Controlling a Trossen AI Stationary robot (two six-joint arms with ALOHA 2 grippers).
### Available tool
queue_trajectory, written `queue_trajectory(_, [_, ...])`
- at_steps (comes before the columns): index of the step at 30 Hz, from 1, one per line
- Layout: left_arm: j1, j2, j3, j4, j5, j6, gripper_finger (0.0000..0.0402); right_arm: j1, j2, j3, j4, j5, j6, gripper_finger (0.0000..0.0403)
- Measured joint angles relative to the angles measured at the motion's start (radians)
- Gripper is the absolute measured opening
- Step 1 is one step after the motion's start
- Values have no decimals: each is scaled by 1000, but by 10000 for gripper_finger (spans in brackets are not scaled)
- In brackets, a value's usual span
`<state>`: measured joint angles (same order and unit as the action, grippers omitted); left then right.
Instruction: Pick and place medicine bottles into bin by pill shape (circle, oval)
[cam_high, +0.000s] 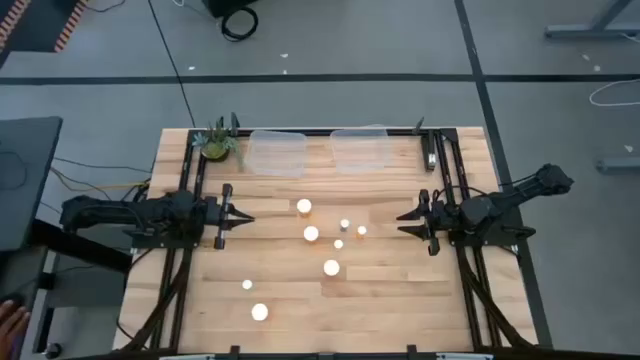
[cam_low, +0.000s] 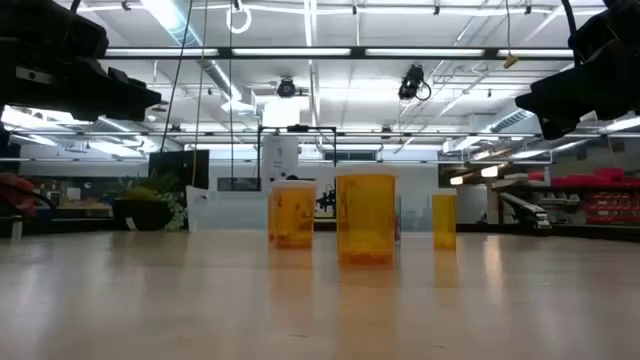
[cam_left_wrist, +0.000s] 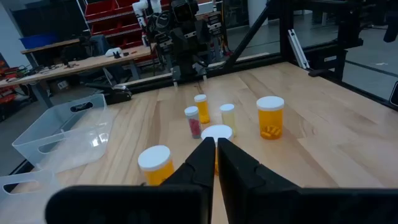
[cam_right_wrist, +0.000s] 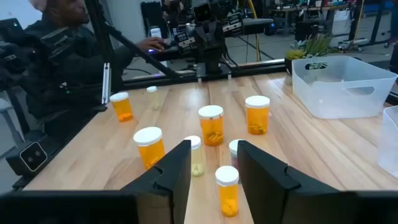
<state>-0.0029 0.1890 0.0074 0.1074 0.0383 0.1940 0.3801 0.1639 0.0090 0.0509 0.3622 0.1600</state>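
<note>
Pale wood planks make up the table (cam_high: 400, 300) I am working over, with both arms parked at its sides, level with each other and pointing inward, which I read as a resting pose before any pick. The left gripper (cam_high: 243, 219) sits at the left edge with its jaws pressed together and nothing between them. The right gripper (cam_high: 404, 217) sits at the right edge with its jaws a narrow way apart, also holding nothing. The medicine bottles (cam_high: 311, 234) stand upright and loosely scattered in the middle of the table between the two grippers, with two more nearer the front left. They are small round bottles: the larger have clear orange bodies and white caps, the smaller have pale tops. Two clear plastic bins (cam_high: 277, 153) wait side by side at the far edge, beside a small green plant (cam_high: 217, 144) at the far left corner.
</note>
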Motion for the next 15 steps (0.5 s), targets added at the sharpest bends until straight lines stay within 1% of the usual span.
queue_trajectory(9, [0, 0, 0, 0, 0, 0, 36, 0, 0, 0, 0, 0, 0, 138])
queue_trajectory(15, [0, 0, 0, 0, 0, 0, 28, 0, 0, 0, 0, 0, 0, 138])
